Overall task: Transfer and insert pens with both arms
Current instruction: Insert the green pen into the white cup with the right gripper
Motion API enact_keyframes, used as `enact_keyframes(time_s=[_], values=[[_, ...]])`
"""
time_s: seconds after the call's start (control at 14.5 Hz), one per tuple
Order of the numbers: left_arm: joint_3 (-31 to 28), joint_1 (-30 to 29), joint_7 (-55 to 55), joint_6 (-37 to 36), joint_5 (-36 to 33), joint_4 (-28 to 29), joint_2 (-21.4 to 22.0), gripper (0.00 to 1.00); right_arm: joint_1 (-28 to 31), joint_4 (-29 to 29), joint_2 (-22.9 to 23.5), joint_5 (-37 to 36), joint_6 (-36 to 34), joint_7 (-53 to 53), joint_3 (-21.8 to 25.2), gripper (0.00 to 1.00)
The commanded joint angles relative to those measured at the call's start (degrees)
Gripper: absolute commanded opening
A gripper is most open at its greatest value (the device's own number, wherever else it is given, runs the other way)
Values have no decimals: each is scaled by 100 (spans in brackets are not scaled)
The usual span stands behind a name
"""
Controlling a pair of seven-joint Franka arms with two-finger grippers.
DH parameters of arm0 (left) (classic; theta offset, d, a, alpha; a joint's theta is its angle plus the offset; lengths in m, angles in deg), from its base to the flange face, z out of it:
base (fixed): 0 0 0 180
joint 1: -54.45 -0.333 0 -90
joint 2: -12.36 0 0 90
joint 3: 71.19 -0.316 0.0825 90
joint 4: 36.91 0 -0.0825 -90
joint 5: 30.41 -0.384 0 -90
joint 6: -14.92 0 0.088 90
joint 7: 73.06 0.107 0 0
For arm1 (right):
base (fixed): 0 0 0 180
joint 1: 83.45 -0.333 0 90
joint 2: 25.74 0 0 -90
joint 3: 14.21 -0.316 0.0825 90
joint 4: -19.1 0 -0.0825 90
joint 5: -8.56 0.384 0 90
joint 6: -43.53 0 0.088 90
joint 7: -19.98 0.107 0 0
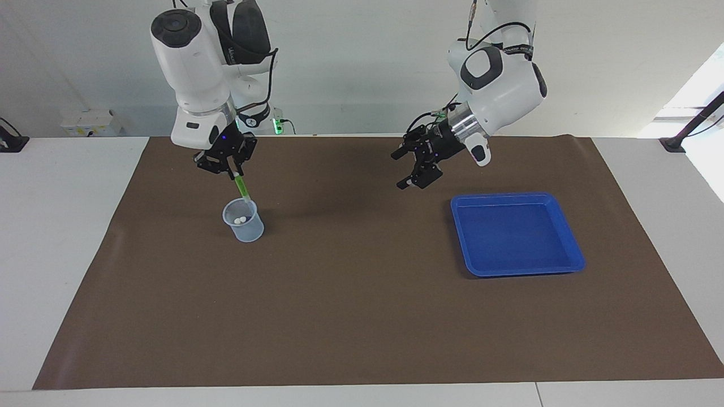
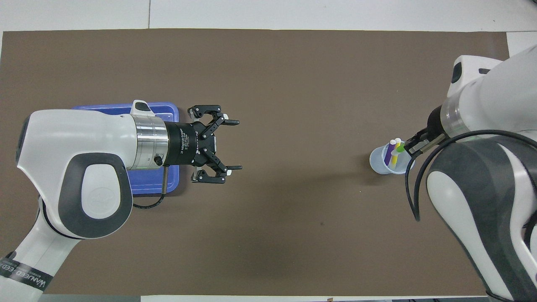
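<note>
Green pen going into cup
Right hand pinches green pen over cup, frame left; left hand spread beside blue tray.

A brown mat covers the white table, bearing a blue tray and clear cup.

The left arm's wrist band reads "WANJEED"; small white print on the left gripper's body cannot be read
</note>
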Motion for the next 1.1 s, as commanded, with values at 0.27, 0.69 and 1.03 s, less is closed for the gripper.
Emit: enact_keyframes(time_s=[0.27,0.69,1.03], values=[[28,-478,216,-301,-1031,-173,31,100,189,1015,-183,-174,769,-625,-7,0],[238,-1576,2350,-2023,-2154,-725,-74,100,198,1113,-236,-174,760,-608,-7,100],[353,-2158,4651,-3105,-3948,-1498,-232,100,206,648,-253,-16,646,-538,19,100]])
